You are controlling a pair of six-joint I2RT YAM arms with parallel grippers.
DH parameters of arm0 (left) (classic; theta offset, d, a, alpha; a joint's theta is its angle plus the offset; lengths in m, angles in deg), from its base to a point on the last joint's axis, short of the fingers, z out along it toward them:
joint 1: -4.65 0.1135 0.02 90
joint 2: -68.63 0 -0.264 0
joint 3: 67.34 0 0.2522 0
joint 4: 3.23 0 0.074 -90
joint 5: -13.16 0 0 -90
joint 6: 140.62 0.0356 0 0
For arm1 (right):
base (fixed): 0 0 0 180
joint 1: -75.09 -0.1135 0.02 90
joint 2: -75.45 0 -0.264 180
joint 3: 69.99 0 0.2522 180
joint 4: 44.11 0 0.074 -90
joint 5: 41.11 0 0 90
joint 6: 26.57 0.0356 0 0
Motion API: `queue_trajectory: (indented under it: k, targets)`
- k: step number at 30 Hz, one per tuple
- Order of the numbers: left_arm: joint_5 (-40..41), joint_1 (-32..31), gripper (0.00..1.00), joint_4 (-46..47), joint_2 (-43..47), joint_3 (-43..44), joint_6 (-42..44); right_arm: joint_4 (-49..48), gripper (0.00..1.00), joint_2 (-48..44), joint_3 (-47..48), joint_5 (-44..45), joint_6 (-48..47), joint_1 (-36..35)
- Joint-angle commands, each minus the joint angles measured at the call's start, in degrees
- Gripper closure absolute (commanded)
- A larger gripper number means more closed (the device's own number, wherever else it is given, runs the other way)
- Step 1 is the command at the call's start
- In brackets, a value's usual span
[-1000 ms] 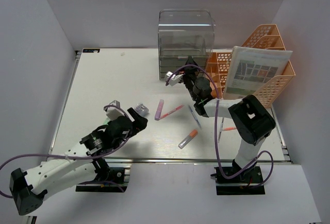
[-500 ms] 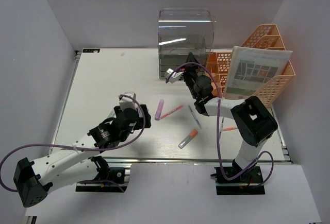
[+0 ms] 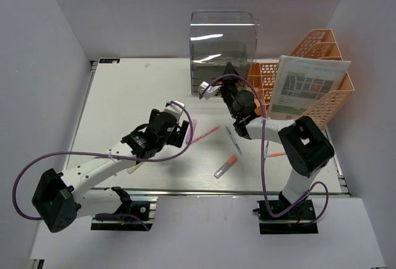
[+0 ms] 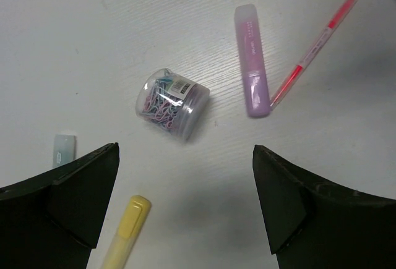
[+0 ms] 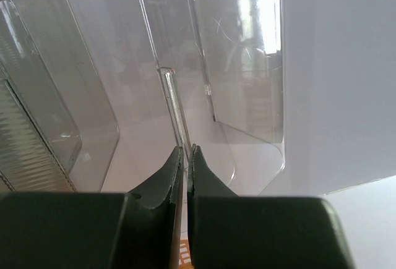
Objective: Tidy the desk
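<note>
The white desk (image 3: 124, 96) holds scattered stationery. My left gripper (image 3: 178, 127) is open and hovers low over a clear jar of paper clips (image 4: 172, 103), which lies on its side just ahead of the open jaws (image 4: 185, 157). A purple highlighter (image 4: 252, 60) and a pink pen (image 4: 315, 45) lie to its right. A yellow highlighter (image 4: 127, 232) and a pale green highlighter lie near the left finger. My right gripper (image 3: 228, 72) is shut on a thin clear edge of the drawer box's lid (image 5: 176, 105), its fingertips (image 5: 187, 153) pinching it.
The clear drawer box (image 3: 223, 46) stands at the back centre. The orange mesh rack (image 3: 328, 46) with a printed sheet (image 3: 309, 86) stands at the back right. A blue pen (image 3: 232, 139), an orange-capped marker (image 3: 226, 166) and an orange pen (image 3: 273, 154) lie right of centre.
My left arm has swung forward and to the right, now over the paper-clip jar beside the purple highlighter. The right gripper has stayed pinched at the box; reflections on the clear lid have shifted.
</note>
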Motion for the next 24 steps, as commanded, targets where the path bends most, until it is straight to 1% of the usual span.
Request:
queue_trajectory:
  k: [1, 7, 9, 11, 13, 18, 24]
  targets:
    - [-6.5, 3.6, 0.02, 1.9, -1.3, 1.7, 5.9, -27.8, 1.00, -3.7, 1.8, 1.0, 0.9, 0.7]
    - [-15.4, 9.0, 0.02, 1.9, -7.8, 5.0, 8.3, -27.8, 1.00, -3.6, 1.3, 1.1, 1.0, 0.9]
    - [-16.5, 9.5, 0.02, 1.7, -9.3, 5.7, 9.0, -27.8, 1.00, -3.4, 1.3, 1.1, 1.0, 1.0]
    - [-18.0, 11.5, 0.02, 1.2, -11.5, 6.1, 9.3, -28.0, 1.00, -3.4, 1.1, 1.0, 1.0, 1.1]
    - [-19.7, 12.7, 0.02, 0.9, -13.3, 6.9, 11.8, -28.0, 1.00, -3.3, 1.2, 1.0, 1.2, 1.1]
    - [-21.0, 15.5, 0.02, 0.5, -16.9, 8.9, 13.8, -27.8, 1.00, -3.3, 1.1, 1.2, 1.4, 1.2]
    - [-22.5, 17.3, 0.02, -0.3, -21.2, 10.5, 15.1, -28.0, 1.00, -3.2, 1.0, 1.1, 1.4, 1.4]
